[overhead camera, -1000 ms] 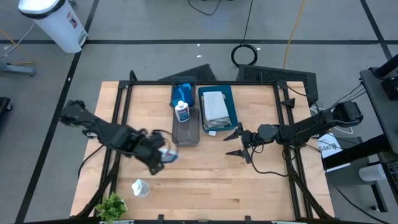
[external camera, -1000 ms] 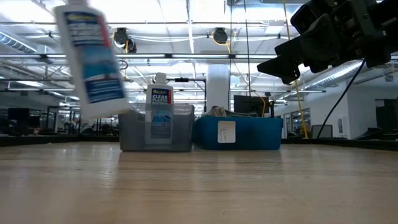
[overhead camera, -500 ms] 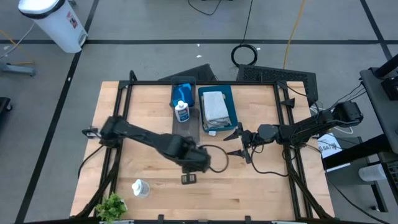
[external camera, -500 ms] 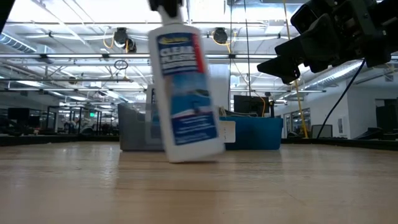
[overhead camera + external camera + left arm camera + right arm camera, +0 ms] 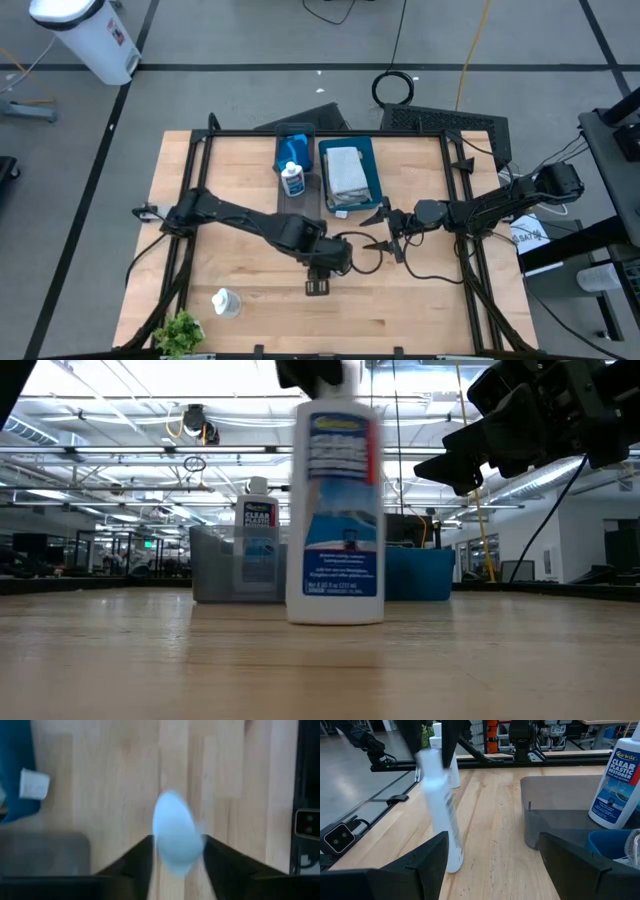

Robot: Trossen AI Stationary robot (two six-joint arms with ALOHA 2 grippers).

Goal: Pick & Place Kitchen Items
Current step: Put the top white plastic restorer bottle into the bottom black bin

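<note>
A white bottle (image 5: 335, 520) with a blue label stands near the table's middle, its base (image 5: 335, 618) on the wood. My left gripper (image 5: 324, 262) is above it, pointing steeply down, opening at its top. In the high view the gripper hides the bottle. My right gripper (image 5: 383, 232) waits open, level, just to the right of it and holds nothing. A second bottle (image 5: 292, 180) stands in the grey tray (image 5: 300, 212), with a blue sponge (image 5: 296, 141) at the tray's far end. A folded cloth (image 5: 345, 172) lies in the teal tray (image 5: 373, 180). Another white bottle (image 5: 226, 300) stands near the front left. My left gripper is opening its two fingers around the bottle's top end (image 5: 175, 832), coming from above and pointing steeply down. The bottle stands about upright below the fingers, tipped a little in the right wrist view, with its base (image 5: 454, 865) on the table.
The two trays stand side by side at the table's far middle. A small green plant (image 5: 180, 330) sits at the front left corner. Bare wood lies in front of the middle bottle and to the front right. Black frame rails (image 5: 195, 200) run along the table's sides.
My left gripper has swung from the table's left toward its middle and come down, rolling as it went. The bottle, first tilted and lifted clear, now stands about upright with its base on the wood in front of the grey tray.
</note>
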